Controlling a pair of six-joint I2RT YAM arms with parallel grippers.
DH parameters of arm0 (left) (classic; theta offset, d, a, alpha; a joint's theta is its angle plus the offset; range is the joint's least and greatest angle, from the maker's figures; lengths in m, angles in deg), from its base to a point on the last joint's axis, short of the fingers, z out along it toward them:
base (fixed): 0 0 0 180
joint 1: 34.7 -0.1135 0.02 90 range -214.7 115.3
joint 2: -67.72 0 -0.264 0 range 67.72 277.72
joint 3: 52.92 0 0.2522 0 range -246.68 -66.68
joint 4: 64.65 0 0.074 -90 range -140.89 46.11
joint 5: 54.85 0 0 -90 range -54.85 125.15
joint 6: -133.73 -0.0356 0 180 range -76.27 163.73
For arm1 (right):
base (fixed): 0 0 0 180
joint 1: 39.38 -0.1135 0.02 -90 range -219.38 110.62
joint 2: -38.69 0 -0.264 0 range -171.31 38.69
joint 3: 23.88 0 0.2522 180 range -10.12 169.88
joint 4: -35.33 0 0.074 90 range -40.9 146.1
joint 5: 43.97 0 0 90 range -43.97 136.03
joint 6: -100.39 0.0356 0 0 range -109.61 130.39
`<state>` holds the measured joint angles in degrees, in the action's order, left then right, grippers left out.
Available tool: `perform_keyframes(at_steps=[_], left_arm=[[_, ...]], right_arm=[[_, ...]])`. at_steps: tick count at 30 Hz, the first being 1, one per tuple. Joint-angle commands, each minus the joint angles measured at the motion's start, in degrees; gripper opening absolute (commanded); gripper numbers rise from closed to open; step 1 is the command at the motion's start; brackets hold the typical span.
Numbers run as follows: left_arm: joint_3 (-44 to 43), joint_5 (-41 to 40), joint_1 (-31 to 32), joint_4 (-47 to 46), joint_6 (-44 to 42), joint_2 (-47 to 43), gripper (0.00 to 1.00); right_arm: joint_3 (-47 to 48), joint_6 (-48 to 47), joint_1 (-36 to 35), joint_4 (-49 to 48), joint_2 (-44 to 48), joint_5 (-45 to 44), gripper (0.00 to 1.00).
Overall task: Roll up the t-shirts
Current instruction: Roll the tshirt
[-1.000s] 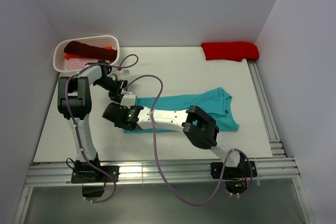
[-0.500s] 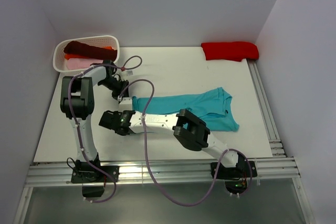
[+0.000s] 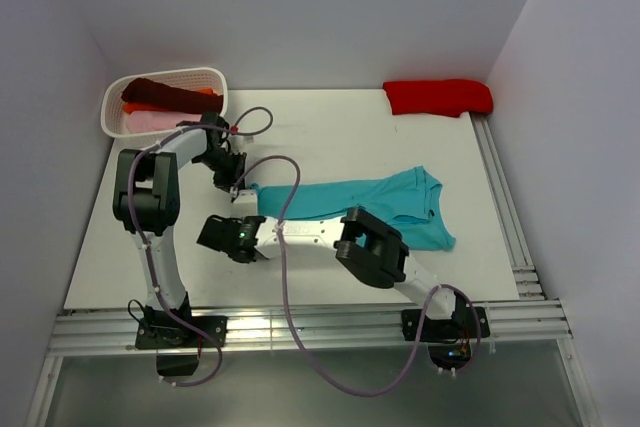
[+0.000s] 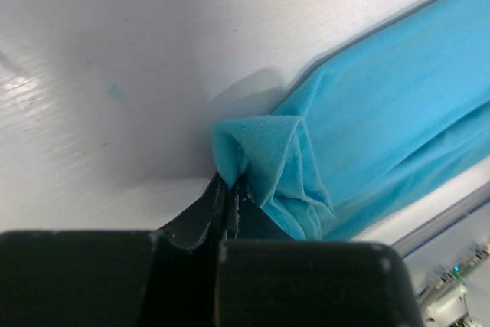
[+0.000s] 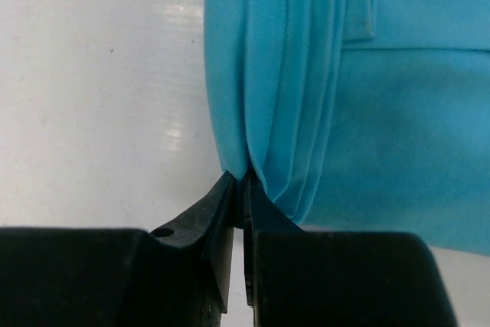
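A teal t-shirt [image 3: 390,209] lies folded lengthwise on the white table, neck to the right. My left gripper [image 3: 240,187] is shut on its far left hem corner; in the left wrist view the gripper [image 4: 230,183] pinches a bunched fold of teal cloth [image 4: 283,166]. My right gripper [image 3: 258,230] is shut on the near left hem corner; in the right wrist view the gripper [image 5: 239,181] clamps the pleated edge of the teal t-shirt [image 5: 306,82]. A red t-shirt [image 3: 438,97] lies folded at the back right. Maroon, orange and pink t-shirts fill the basket.
A white basket [image 3: 213,78] stands at the back left corner. Metal rails [image 3: 505,207] run along the table's right edge and the near edge. Grey walls close in the sides and back. Cables loop over both arms.
The right gripper has shifted a little toward the near side and slightly right. Both grippers have shut on the cloth.
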<state>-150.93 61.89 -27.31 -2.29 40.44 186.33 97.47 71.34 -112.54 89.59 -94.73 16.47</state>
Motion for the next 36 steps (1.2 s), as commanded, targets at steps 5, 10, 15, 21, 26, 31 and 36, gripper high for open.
perform_keyframes(at_steps=[5, 10, 15, 21, 26, 31, 36], left_arm=[[0.58, -10.13, 1.91, -3.95, 2.15, -5.49, 0.00], [-1.79, -10.83, 3.32, -2.72, 2.59, -6.02, 0.04], [-4.25, -10.48, 3.85, -1.41, 2.24, -5.84, 0.16], [-7.51, -8.99, 3.85, -0.17, 1.45, -6.90, 0.43], [-8.74, -8.46, 3.85, 0.62, 0.13, -9.44, 0.52], [-7.52, -4.53, 2.37, 2.99, -1.98, -11.55, 0.53], [-2.69, -2.49, -0.19, 2.73, -4.18, -12.26, 0.51]], right_arm=[[-29.08, 2.94, 1.01, -34.74, 14.57, 11.45, 0.08], [-42.87, 7.68, 3.55, -54.68, 21.17, 15.58, 0.06], [-48.96, 11.12, 5.75, -65.96, 23.56, 19.45, 0.06], [-52.48, 15.95, 8.12, -75.72, 23.12, 22.96, 0.05], [-57.22, 20.43, 9.01, -82.32, 24.09, 20.87, 0.03], [-61.96, 24.39, 9.53, -84.96, 26.11, 17.62, 0.01], [-65.84, 26.85, 9.53, -84.97, 28.13, 14.97, 0.00]])
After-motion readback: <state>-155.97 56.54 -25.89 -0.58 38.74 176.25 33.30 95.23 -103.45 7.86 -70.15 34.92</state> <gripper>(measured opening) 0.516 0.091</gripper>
